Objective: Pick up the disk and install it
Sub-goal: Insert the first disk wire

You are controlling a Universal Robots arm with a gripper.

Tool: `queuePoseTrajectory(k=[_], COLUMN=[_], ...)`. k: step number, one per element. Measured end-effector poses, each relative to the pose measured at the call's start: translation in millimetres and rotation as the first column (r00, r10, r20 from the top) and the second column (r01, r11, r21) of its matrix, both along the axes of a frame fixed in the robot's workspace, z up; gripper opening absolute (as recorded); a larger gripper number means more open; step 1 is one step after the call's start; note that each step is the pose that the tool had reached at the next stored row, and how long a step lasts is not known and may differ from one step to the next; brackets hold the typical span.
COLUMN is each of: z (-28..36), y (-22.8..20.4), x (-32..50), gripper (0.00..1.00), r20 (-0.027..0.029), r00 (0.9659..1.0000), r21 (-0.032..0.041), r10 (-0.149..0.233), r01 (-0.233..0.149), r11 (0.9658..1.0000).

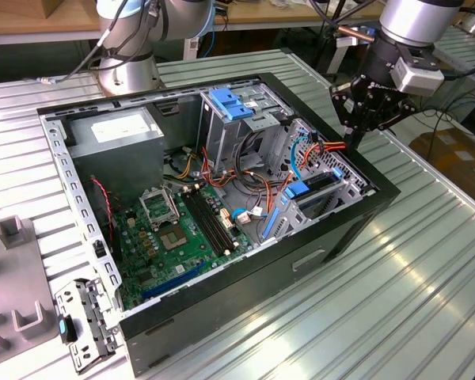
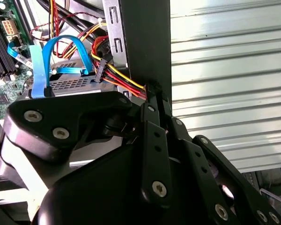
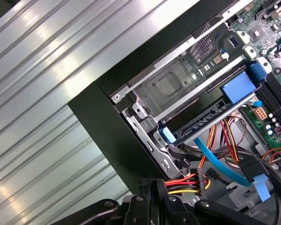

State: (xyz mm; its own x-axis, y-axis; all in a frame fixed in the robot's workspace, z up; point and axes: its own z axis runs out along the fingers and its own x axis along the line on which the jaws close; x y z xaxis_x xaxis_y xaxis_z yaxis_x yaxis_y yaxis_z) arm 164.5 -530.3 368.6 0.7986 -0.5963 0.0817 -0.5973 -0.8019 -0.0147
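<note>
The ribbed silver metal table (image 1: 427,285) carries a large open black desktop computer case (image 1: 245,277) lying on its side, its interior facing up. Inside it, toward the exterior view's left, a green motherboard (image 1: 178,237) lies flat on the case floor, and behind that sits a grey power-supply box with a white sticker (image 1: 115,134). A metal drive cage topped by a blue plastic latch (image 1: 231,107) stands near the middle of the case. The silver robot arm (image 1: 416,24) comes down from the upper part of the exterior view's right, and its black claw (image 1: 362,127) hangs just over the case's rim at that end, with its fingers drawn close together and holding red and yellow power wires. Directly below and beside it, the disk, a flat drive with a blue plastic side rail (image 1: 321,186), sits in the metal bay at that corner of the case, level with the bay's frame; in the first wrist view the same disk (image 3: 225,105) lies seated between the bay walls, its blue tab showing at the end. A bundle of red, yellow and black power wires (image 2: 119,75) runs to a connector just beside the claw's tips, and a light blue flat data cable (image 2: 47,56) loops over the drive's perforated metal top.
</note>
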Motion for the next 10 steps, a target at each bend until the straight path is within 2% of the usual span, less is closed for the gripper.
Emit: queuePoseTrajectory(k=[10], z=[0.5], y=[0.0], x=[0.0], gripper=[0.17], r20=[0.0001], r00=[1.0000], r21=[-0.0002], r10=[0.000], r01=[0.000], r11=[1.0000])
